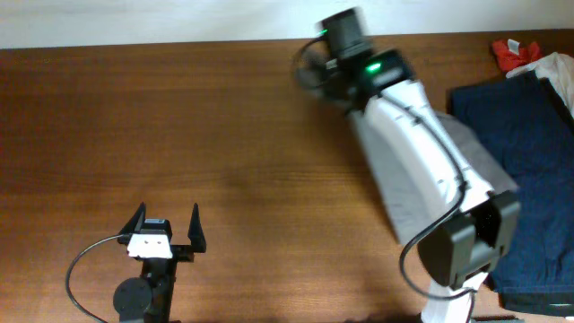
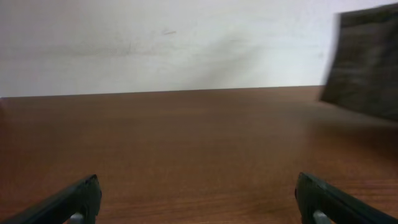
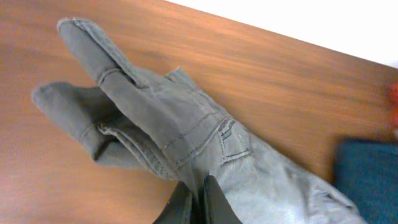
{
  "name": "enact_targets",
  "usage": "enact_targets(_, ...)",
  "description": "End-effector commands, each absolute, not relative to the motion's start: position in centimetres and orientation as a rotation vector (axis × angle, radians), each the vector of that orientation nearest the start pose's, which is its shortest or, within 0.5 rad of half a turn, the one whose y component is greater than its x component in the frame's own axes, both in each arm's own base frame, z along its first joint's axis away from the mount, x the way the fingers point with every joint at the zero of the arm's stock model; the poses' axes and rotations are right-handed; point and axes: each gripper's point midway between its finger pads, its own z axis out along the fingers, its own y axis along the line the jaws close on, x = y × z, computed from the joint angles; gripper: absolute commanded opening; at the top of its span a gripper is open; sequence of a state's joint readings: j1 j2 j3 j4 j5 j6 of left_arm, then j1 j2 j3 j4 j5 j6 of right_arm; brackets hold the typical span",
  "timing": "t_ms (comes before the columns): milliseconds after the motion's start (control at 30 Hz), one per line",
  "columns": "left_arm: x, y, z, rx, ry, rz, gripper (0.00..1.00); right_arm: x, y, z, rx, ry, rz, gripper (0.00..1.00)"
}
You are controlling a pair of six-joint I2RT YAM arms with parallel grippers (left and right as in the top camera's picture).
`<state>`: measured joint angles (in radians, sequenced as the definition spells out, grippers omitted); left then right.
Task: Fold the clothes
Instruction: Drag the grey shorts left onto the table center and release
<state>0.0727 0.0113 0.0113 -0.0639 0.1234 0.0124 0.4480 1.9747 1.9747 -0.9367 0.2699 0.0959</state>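
Note:
The grey shorts (image 3: 168,124) are wrinkled, with a stitched pocket showing, and stretch away over the brown table. My right gripper (image 3: 200,198) is shut on a fold of them. In the overhead view the shorts (image 1: 387,184) lie along and under my outstretched right arm, whose wrist (image 1: 345,40) is blurred near the table's far edge. The dark navy garment (image 1: 529,152) lies flat at the right side and shows in the right wrist view (image 3: 368,177). My left gripper (image 1: 166,222) is open and empty near the front left, with its fingers wide apart (image 2: 199,199).
Red (image 1: 509,54) and white (image 1: 560,72) cloth lie at the far right corner beside the navy garment. A blurred dark-grey shape (image 2: 367,62) shows at the right of the left wrist view. A white wall runs behind the table's far edge.

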Motion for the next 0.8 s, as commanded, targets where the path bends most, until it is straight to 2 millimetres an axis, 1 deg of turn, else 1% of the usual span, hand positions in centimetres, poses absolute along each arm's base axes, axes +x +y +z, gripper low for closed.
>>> enact_targets(0, 24.6, -0.4, 15.9, 0.065, 1.637, -0.027, 0.99, 43.9, 29.9, 22.7, -0.429, 2.417, 0.263, 0.04)
enact_targets(33, 24.6, -0.4, 15.9, 0.065, 1.637, -0.027, 0.99, 42.4, 33.4, 22.5, -0.469, 2.400, 0.335, 0.04)
enact_targets(67, 24.6, -0.4, 15.9, 0.065, 1.637, -0.027, 0.99, 41.3, 35.8, 22.4, -0.489, 2.386, 0.380, 0.04)
enact_targets(133, 24.6, -0.4, 15.9, 0.065, 1.637, -0.027, 0.99, 38.3, 41.2, 22.3, -0.572, 2.333, 0.470, 0.04)
enact_targets(167, 24.6, -0.4, 15.9, 0.065, 1.637, -0.027, 0.99, 36.9, 43.4, 22.3, -0.617, 2.304, 0.502, 0.09)
enact_targets(200, 24.6, -0.4, 15.9, 0.065, 1.637, -0.027, 0.99, 35.9, 44.6, 22.2, -0.646, 2.289, 0.521, 0.26)
enact_targets(233, 24.6, -0.4, 15.9, 0.065, 1.637, -0.027, 0.99, 34.9, 45.6, 22.4, -0.672, 2.275, 0.534, 0.50)
enact_targets(267, 24.6, -0.4, 15.9, 0.065, 1.637, -0.027, 0.99, 34.4, 46.0, 22.4, -0.682, 2.270, 0.532, 0.77)
enact_targets(300, 24.6, -0.4, 15.9, 0.065, 1.637, -0.027, 0.99, 34.2, 45.9, 22.6, -0.685, 2.269, 0.529, 0.88)
enact_targets(367, 24.6, -0.4, 15.9, 0.065, 1.637, -0.027, 0.99, 34.4, 44.6, 23.4, -0.666, 2.280, 0.506, 0.93)
enact_targets(400, 24.6, -0.4, 15.9, 0.065, 1.637, -0.027, 0.99, 34.7, 43.3, 24.1, -0.647, 2.290, 0.492, 0.98)
enact_targets(467, 24.6, -0.4, 15.9, 0.065, 1.637, -0.027, 0.99, 35.5, 40.5, 25.5, -0.600, 2.311, 0.464, 0.98)
enact_targets(533, 24.6, -0.4, 15.9, 0.065, 1.637, -0.027, 0.99, 36.6, 36.3, 26.7, -0.523, 2.356, 0.415, 0.98)
enact_targets(567, 24.6, -0.4, 15.9, 0.065, 1.637, -0.027, 0.99, 37.0, 33.6, 27.2, -0.472, 2.392, 0.379, 0.98)
enact_targets(600, 24.6, -0.4, 15.9, 0.065, 1.637, -0.027, 0.99, 37.4, 31.5, 27.2, -0.437, 2.424, 0.345, 0.98)
enact_targets(633, 24.6, -0.4, 15.9, 0.066, 1.637, -0.027, 0.99, 37.7, 29.0, 27.1, -0.393, 2.466, 0.303, 0.98)
enact_targets(667, 24.6, -0.4, 15.9, 0.065, 1.637, -0.027, 1.00, 37.8, 26.9, 26.8, -0.357, 2.509, 0.264, 0.98)
enact_targets(700, 24.6, -0.4, 15.9, 0.065, 1.637, -0.027, 0.99, 37.8, 24.2, 25.9, -0.310, 2.576, 0.207, 0.98)
enact_targets(733, 24.6, -0.4, 15.9, 0.065, 1.637, -0.027, 0.99, 37.7, 22.1, 25.2, -0.271, 2.632, 0.161, 0.98)
enact_targets(767, 24.6, -0.4, 15.9, 0.065, 1.637, -0.027, 0.99, 37.5, 19.8, 24.1, -0.224, 2.707, 0.105, 0.98)
